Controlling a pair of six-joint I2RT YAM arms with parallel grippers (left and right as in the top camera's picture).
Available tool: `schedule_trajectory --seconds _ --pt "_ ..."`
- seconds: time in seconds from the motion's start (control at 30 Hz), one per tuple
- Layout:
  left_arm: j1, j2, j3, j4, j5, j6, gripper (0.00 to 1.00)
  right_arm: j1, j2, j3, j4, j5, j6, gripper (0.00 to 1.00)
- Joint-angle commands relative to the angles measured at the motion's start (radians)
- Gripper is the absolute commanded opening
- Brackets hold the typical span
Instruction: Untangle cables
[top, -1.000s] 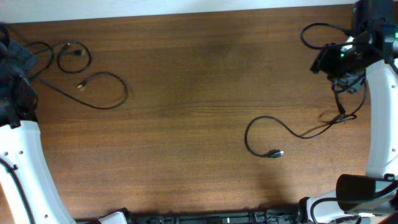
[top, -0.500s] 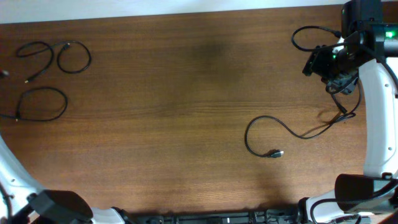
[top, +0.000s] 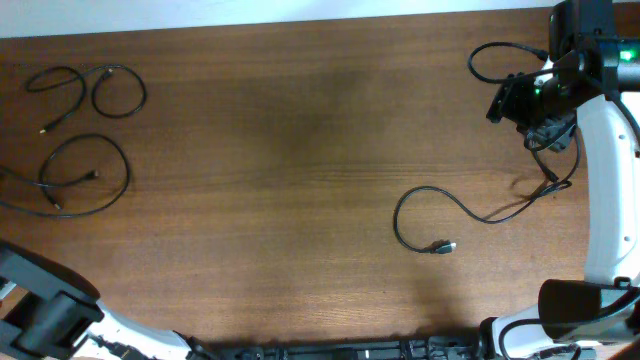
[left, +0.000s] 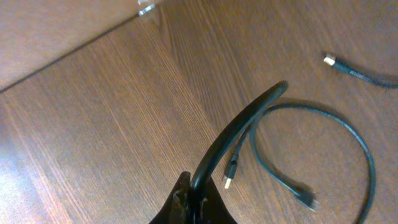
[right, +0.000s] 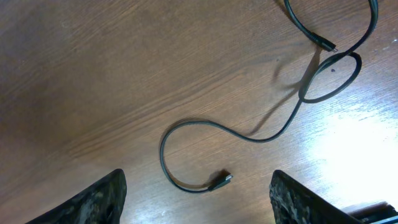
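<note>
Cables (top: 145, 96) lay in three spots on the table (top: 300, 150): one coiled at the far left corner, a second cable (top: 128, 172) looped just beside it, a third cable (top: 397, 222) well apart at the right. The right gripper (right: 198, 177) hung over the third cable with fingers spread wide; the left gripper (left: 194, 200) was pinched tight on the second cable's strand.

Brown wooden table (top: 300, 150) with three loose black cables (top: 440, 247), two far left, one right.
</note>
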Motion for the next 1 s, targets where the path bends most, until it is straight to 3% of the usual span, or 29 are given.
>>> schedule_trajectory --seconds 0.0,0.07,0.1,0.13,0.27,0.37,0.4,0.47,0.5,0.63,0.73,0.8,0.87,0.9,0.93,0.97 --pt "0.004 0.043 0.006 0.014 0.026 0.109 0.12 0.006 0.006 0.003 -0.003 -0.006 -0.004 0.72" --pt "0.004 0.046 0.006 0.058 0.023 0.112 0.47 0.006 0.006 0.003 -0.002 -0.006 -0.003 0.72" --pt "0.004 0.046 0.006 0.098 0.023 0.112 0.77 0.006 0.006 0.003 -0.003 -0.006 -0.004 0.72" --pt "0.003 0.046 0.006 0.143 0.023 0.112 0.97 0.006 0.006 0.003 -0.001 -0.006 -0.003 0.72" --pt "0.003 0.046 0.006 0.169 0.019 0.112 0.99 0.006 0.006 0.003 0.004 -0.006 -0.003 0.72" --pt "0.003 0.050 0.006 0.113 0.074 0.112 0.63 0.006 0.006 0.003 0.011 -0.006 -0.003 0.73" --pt "0.003 0.050 0.006 0.092 0.128 0.112 0.57 0.006 0.006 0.003 0.012 -0.007 -0.003 0.73" --pt "-0.007 0.059 0.006 0.032 0.390 0.113 0.56 0.007 0.012 0.003 0.012 -0.048 -0.003 0.73" --pt "-0.034 0.080 0.005 0.011 0.419 0.113 0.54 0.015 0.021 0.003 0.012 -0.055 -0.003 0.73" --pt "-0.129 0.187 -0.003 -0.045 0.278 0.112 0.42 0.095 0.047 0.001 0.018 -0.053 -0.004 0.73" --pt "-0.139 0.248 -0.003 -0.050 0.263 0.112 0.37 0.132 0.053 0.001 0.034 -0.055 -0.003 0.73" --pt "-0.139 0.256 -0.003 -0.050 0.248 0.112 0.53 0.140 0.053 0.001 0.039 -0.054 -0.003 0.73" --pt "-0.139 0.285 -0.005 -0.051 0.230 0.111 0.54 0.143 0.053 0.001 0.039 -0.054 -0.003 0.73" --pt "-0.139 0.309 -0.005 -0.050 0.229 0.112 0.46 0.144 0.053 0.001 0.039 -0.054 -0.003 0.73" --pt "-0.139 0.312 -0.005 -0.045 0.230 0.111 0.27 0.144 0.053 0.001 0.038 -0.054 -0.003 0.73" --pt "-0.136 0.312 -0.002 -0.022 0.230 0.111 0.17 0.144 0.053 0.001 0.039 -0.054 -0.003 0.73"
